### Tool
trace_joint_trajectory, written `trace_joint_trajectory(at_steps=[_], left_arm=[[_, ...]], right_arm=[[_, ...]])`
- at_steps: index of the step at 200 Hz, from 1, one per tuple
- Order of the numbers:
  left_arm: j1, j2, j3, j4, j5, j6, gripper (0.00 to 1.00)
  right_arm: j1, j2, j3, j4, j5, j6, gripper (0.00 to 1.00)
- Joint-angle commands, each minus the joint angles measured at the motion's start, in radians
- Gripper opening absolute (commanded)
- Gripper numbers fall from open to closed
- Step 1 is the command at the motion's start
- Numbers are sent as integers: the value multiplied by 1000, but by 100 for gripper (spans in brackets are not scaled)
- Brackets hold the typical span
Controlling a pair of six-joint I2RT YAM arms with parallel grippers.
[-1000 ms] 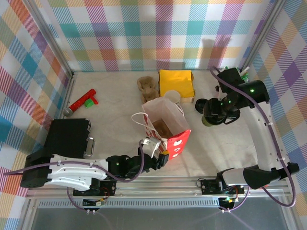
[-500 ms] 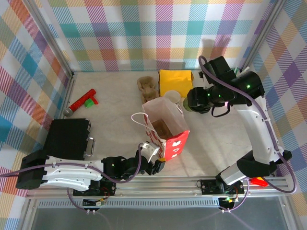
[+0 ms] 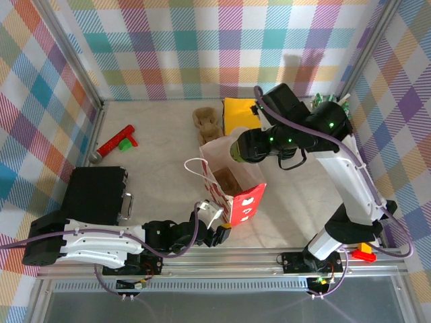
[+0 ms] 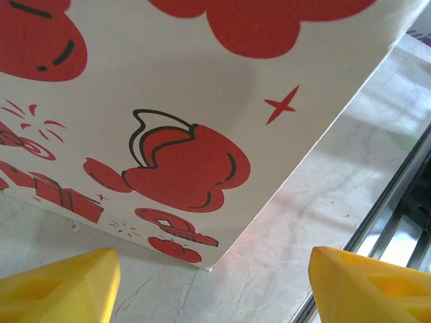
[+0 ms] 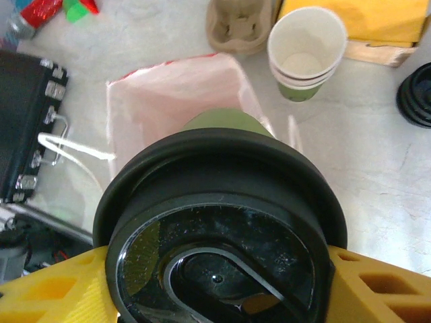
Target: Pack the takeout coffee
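Takeout coffee cup (image 5: pixel 219 222), green paper with round black plastic lid, sits clamped in the right gripper (image 5: pixel 215 286) above a red-printed white paper bag (image 3: pixel 246 202); left gripper (image 4: pixel 212 289), fingers apart, beside it.

**Right arm arched over, left arm low**

The right arm rises from its base and bends over to its left. The right gripper (image 5: pixel 215 293) clamps the takeout coffee (image 5: pixel 219 222) between its jaws, one yellow finger (image 5: pixel 47 296) on each side. The left arm lies low and stretched out, and the left gripper (image 4: pixel 212 289) has its jaws spread wide.
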Motion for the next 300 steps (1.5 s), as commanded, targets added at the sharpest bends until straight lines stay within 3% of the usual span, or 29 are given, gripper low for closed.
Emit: trace_joint_trajectory(at_steps=[1, 29, 125, 159, 179, 246, 300], left_arm=[[11, -20, -3, 19, -29, 9, 74], [34, -17, 14, -7, -84, -17, 76], [132, -49, 21, -79, -55, -43, 77], [107, -83, 3, -16, 105, 32, 77], [59, -82, -20, 51, 122, 70, 77], [6, 154, 93, 134, -156, 50, 90], [5, 206, 123, 60, -320, -41, 89]], right_arm=[[43, 10, -36, -176, -8, 34, 56], [69, 28, -118, -177, -3, 49, 56], [86, 168, -208, -170, -10, 32, 56], [86, 200, -197, -166, -12, 27, 56], [84, 210, -190, -166, -5, 27, 55], [73, 212, -230, -143, -24, 31, 55], [52, 181, -275, -122, -33, 30, 54]])
